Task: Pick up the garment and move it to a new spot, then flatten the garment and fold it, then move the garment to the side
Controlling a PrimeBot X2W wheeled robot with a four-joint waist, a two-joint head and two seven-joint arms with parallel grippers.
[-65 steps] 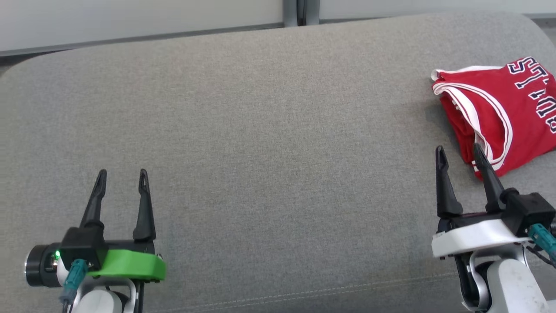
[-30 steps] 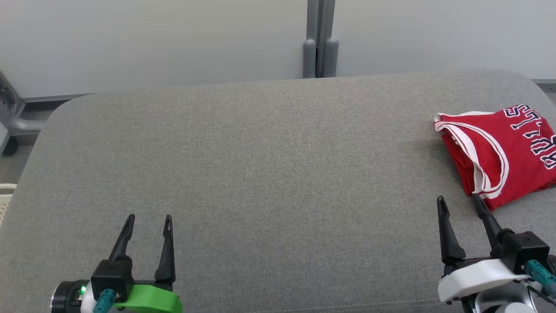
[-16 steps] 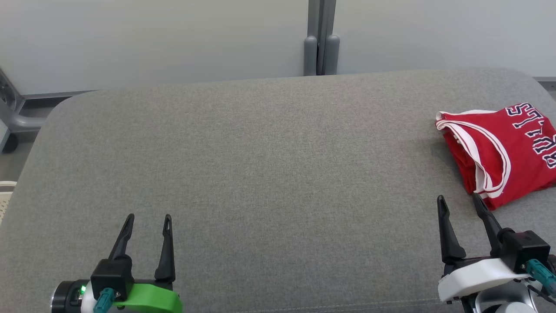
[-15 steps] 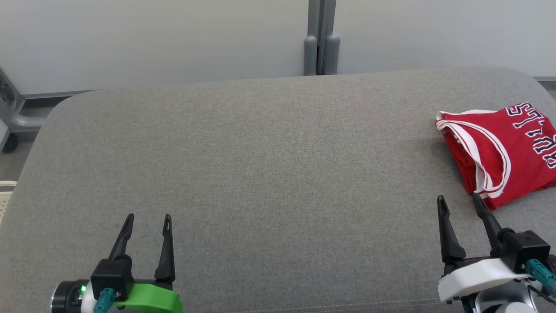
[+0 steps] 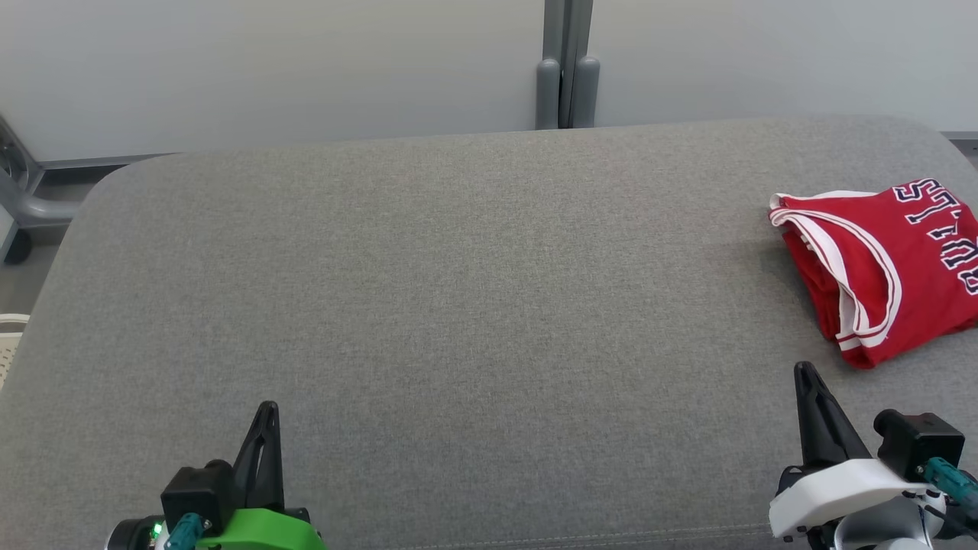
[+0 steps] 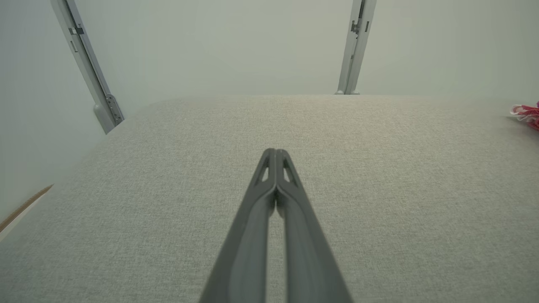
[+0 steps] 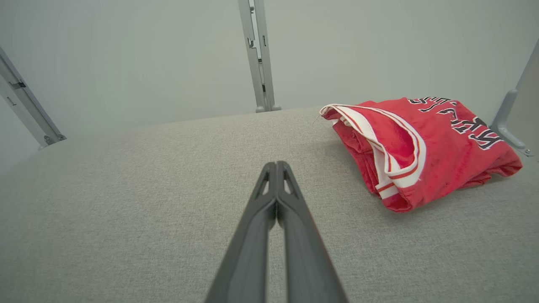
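The garment (image 5: 886, 271) is a red jersey with white trim and dark lettering, lying folded at the far right of the grey cushion (image 5: 458, 305). It also appears in the right wrist view, where the garment (image 7: 425, 147) sits ahead and to the right of the fingers. My right gripper (image 5: 804, 371) is shut and empty, just short of the jersey's near corner; its closed tips (image 7: 276, 165) hover over bare fabric. Low at the left, my left gripper (image 5: 267, 409) is shut on nothing, tips together (image 6: 276, 151). A sliver of the garment (image 6: 526, 114) peeks in at the right edge.
A pale wall with a grey vertical post (image 5: 565, 65) rises behind the cushion. A grey frame leg (image 5: 19, 191) and floor show past the cushion's left edge. The cushion's rounded corners lie at far left and far right.
Both grippers have closed from open to shut and drawn back toward me. Earlier the head camera tilted up, bringing the wall into view. The jersey lies where it was.
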